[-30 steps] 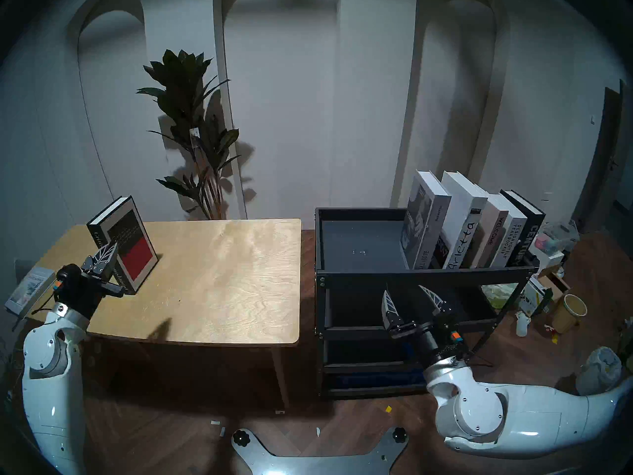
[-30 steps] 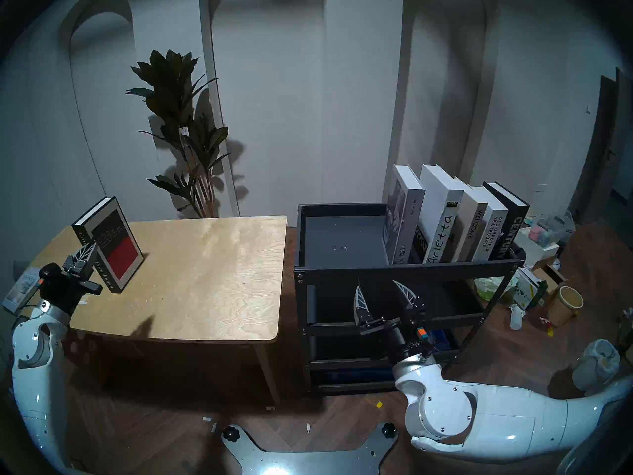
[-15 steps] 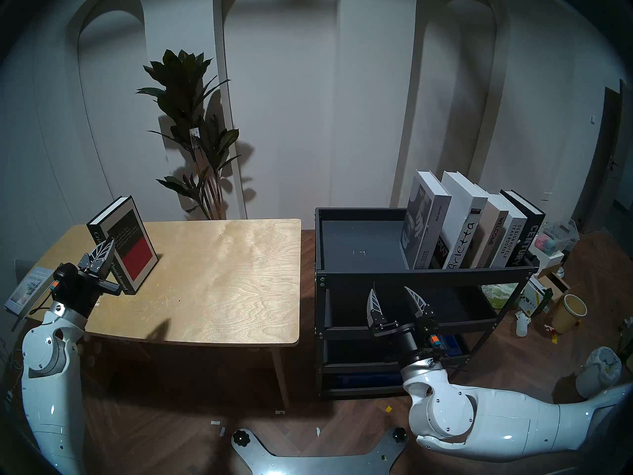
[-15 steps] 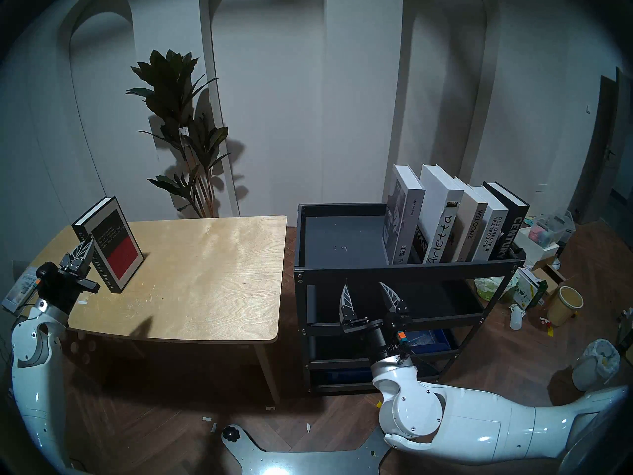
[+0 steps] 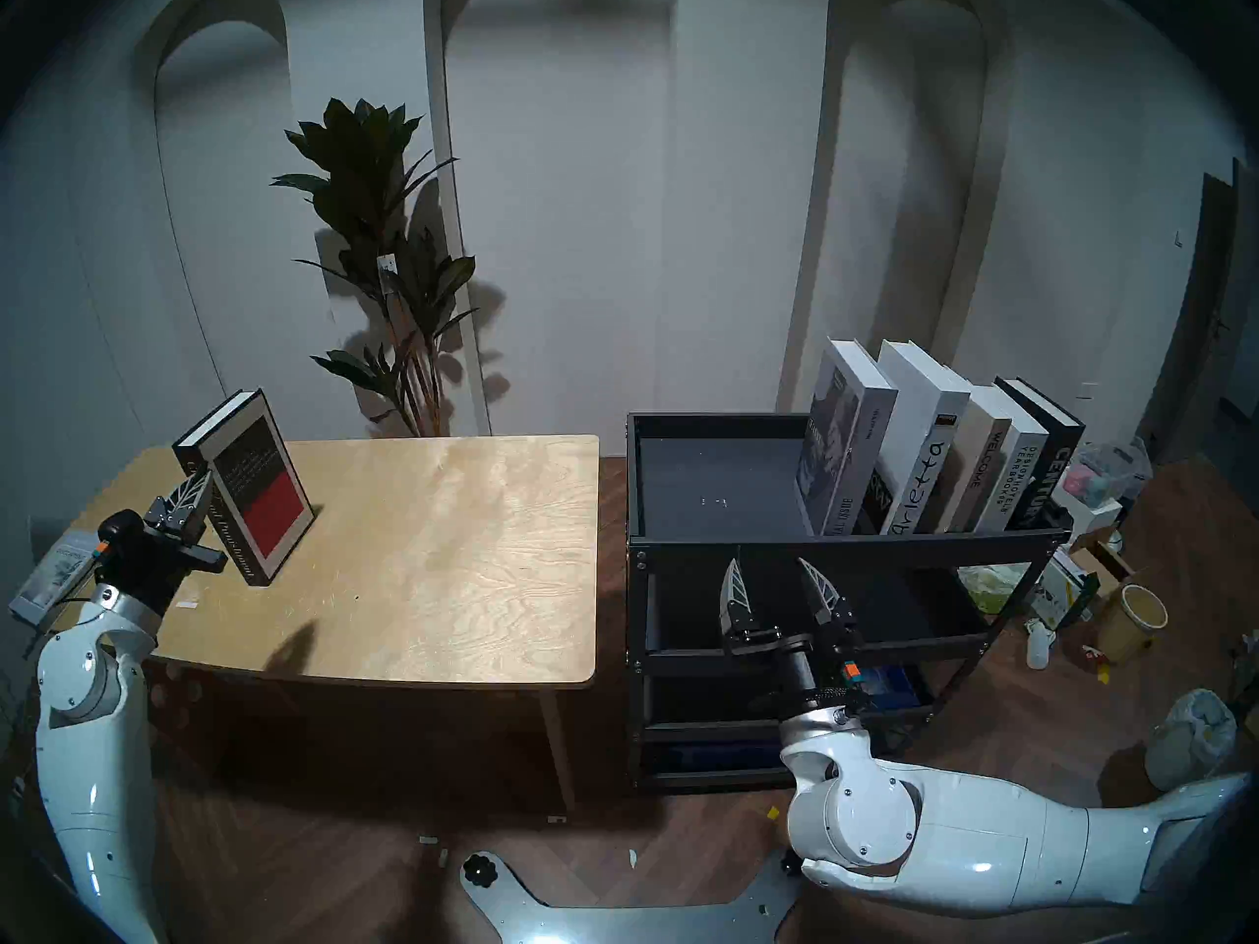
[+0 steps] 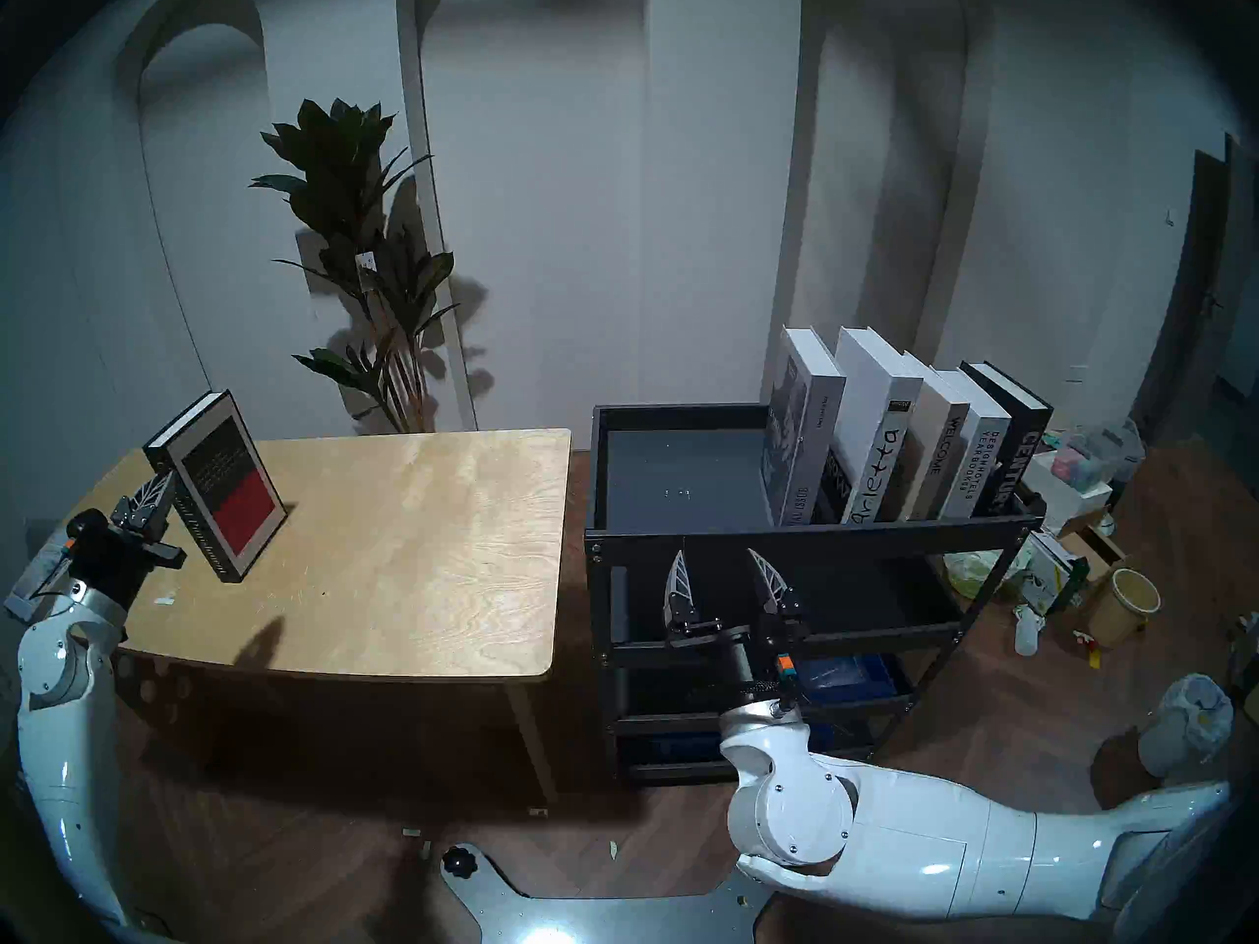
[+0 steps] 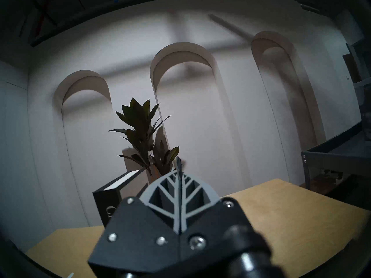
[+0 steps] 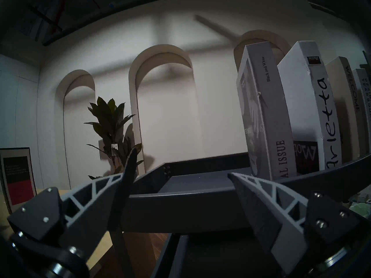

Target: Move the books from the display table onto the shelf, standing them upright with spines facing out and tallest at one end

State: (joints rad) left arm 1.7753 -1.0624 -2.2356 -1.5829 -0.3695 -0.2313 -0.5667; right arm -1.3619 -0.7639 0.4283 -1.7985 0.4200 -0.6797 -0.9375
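On display table (image 5: 443, 547), black book (image 5: 255, 486) upright (left gripper (image 5: 197, 489) closed, beside)

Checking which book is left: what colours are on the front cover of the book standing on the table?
Grey border, black upper block, red lower block; clearest in the head view.

Both head views look down from above on the table (image 5: 443, 554) and black shelf (image 5: 845, 544). Each wrist view sits low, facing the arched wall; both share the plant (image 7: 144, 139).

5 books (image 5: 940, 445) upright on 1 shelf (image 5: 715, 544) at 3 o'clock; 1 book (image 5: 255, 486) on 1 table (image 5: 443, 547), 9 o'clock.
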